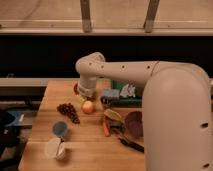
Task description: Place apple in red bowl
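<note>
The apple [88,106] sits on the tabletop [90,150] beside the grapes [67,111], with the red bowl [76,88] just behind it, partly hidden by my pincer [86,96]. The pincer hangs right above the apple; whether it is wide or narrow I cannot tell.

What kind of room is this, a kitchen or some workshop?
Probably a robot test room, not a home kitchen: a wooden table set out with an apple, grapes and a purple bowl, below a long window. The gripper hangs just above the apple, beside the red bowl.
</note>
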{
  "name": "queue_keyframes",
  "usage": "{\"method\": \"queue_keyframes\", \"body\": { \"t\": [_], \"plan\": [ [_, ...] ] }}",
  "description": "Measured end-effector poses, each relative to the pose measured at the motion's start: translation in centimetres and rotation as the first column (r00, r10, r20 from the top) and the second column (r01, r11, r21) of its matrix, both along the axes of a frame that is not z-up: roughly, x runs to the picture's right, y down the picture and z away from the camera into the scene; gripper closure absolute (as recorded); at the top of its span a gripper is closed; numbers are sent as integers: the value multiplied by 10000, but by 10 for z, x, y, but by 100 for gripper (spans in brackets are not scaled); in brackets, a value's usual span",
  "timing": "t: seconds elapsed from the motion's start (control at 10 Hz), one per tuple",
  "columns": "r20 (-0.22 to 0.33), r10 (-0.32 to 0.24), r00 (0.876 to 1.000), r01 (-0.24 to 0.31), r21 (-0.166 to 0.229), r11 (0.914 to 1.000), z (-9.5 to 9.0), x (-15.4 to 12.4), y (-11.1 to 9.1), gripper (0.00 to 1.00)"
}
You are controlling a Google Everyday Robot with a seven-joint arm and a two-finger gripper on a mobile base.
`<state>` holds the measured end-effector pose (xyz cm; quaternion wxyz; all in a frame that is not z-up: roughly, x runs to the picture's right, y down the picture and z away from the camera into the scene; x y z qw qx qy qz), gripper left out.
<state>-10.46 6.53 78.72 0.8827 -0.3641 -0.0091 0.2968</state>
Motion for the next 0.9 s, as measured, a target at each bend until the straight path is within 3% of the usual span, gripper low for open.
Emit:
{"method": "queue_keyframes", "body": {
  "t": [0.3,0.9],
  "plan": [
    [-102,-202,9997,201,-133,9997,29,-4,13,34],
    [-545,-610,9966,610,-25,9981,51,10,1,34]
  ]
}}
